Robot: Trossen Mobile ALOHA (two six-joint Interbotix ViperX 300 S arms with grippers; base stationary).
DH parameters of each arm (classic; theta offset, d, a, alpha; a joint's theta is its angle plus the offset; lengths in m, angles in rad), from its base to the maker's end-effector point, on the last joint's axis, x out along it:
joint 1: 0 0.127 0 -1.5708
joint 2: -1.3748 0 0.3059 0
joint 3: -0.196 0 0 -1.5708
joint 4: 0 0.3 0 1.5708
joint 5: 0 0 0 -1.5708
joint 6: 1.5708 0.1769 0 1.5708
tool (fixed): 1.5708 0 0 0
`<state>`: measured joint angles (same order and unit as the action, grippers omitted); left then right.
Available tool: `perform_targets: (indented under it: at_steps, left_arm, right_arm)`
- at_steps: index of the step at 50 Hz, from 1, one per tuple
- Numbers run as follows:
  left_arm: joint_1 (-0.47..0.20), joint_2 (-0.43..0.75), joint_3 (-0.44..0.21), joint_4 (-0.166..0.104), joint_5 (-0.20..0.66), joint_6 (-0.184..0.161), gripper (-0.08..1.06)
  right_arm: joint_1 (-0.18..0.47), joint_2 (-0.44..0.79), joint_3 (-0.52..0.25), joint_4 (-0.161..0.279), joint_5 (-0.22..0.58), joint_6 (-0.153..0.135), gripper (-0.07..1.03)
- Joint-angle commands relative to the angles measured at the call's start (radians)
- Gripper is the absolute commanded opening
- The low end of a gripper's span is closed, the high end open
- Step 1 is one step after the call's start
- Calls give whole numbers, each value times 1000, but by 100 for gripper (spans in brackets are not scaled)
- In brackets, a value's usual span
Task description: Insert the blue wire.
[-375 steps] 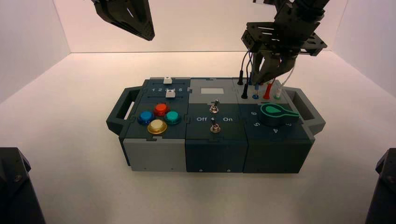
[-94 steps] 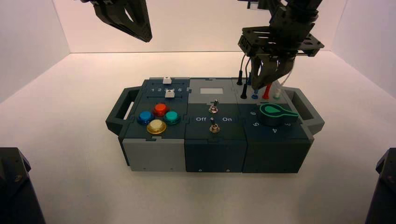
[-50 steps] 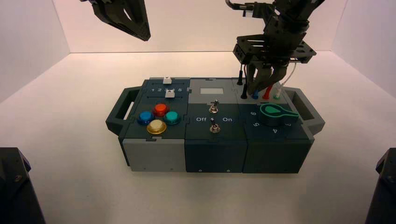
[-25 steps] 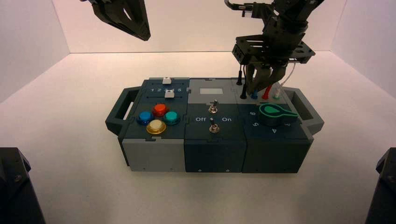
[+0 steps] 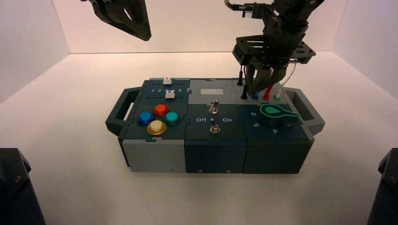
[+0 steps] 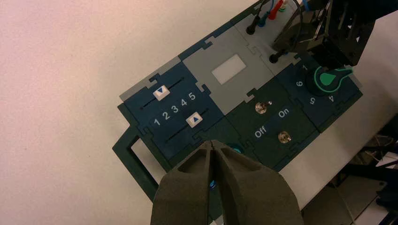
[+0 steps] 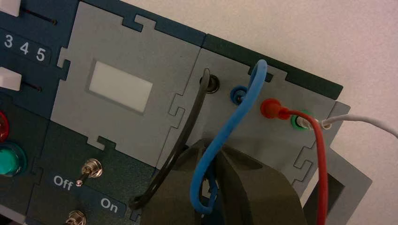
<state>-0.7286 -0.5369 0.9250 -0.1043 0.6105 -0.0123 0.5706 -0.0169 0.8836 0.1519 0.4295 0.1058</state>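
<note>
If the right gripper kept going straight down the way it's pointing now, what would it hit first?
Most likely the grey socket panel on the box's right rear. The right gripper points down over the near blue socket, with the blue wire running between its fingers, so that plug would be pressed in first. Depth is hard to judge.

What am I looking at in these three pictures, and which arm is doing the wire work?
It is a two-armed robot facing a box of controls on a white table. The overhead picture looks down from behind the arms; the other two come from cameras on each wrist. The right hand is low over the sockets at the box's far right corner, shut on the blue wire, whose loop runs to a blue socket. The black wire, red wire and white wire are plugged in alongside. The left hand waits shut, raised above the box's button end. The green knob sits nearby.
</note>
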Motion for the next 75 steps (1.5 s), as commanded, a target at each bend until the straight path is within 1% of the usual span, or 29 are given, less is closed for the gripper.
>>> perform_targets:
  at_steps: [1,6,7,14,17,28,39,42,45,48,65,75]
  left_arm:
    - [3,-11,-21,2,-9,5,-3]
    - [3,-12,-20,2,-9,5,-3]
    - [3,-14,-20,2,-9,5,-3]
    - [3,-17,-20,2,-9,5,-3]
    - [2,-18,-20,2,-9,5,-3]
    - [3,-25,-18,2,-9,6,-3]
    - [3,-31,-17,2,-9,6,-3]
    - [3,-31,-17,2,-8,6,-3]
    - [2,-32,-15,2,-8,6,-3]
    - [3,-34,-15,2,-8,6,-3]
    - [2,-35,-14,2,-6,6,-3]
    - [3,-43,-15,2,-3,6,-3]
  right_arm:
    - [37,46,5,9,14,8,1]
    - [37,46,2,8,12,9,8]
    - [37,46,-2,9,12,9,11]
    - [35,49,-8,8,14,9,13]
    - [37,51,-9,8,14,12,16]
    - [35,46,-12,8,15,14,17]
    - [20,40,-14,-2,38,14,17]
    - [15,40,-14,-6,41,14,19]
    - [9,40,-15,-9,46,14,24]
    - [5,40,-17,-9,48,14,27]
    - [-18,8,-25,-17,58,14,27]
    - [-32,-49,-37,-18,103,14,27]
